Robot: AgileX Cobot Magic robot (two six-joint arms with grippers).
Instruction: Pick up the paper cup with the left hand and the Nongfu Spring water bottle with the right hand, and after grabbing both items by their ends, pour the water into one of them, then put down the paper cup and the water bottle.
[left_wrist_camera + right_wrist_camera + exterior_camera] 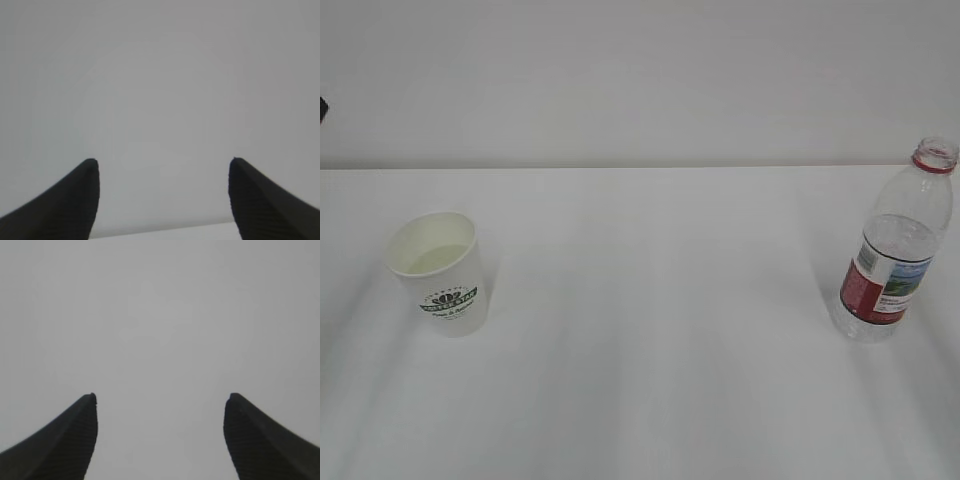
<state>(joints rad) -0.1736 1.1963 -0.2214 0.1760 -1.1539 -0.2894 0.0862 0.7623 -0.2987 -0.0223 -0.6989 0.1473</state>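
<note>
Paper cup (440, 272) — outside both tools' views

White counter (650, 380) fills the lower two-thirds of the frame, its far edge meeting a pale wall. At left, a paper cup (440, 275) stands upright on it, green logo facing us. Over at far right, a water bottle (895, 250) stands upright, cap off, well apart.
</note>
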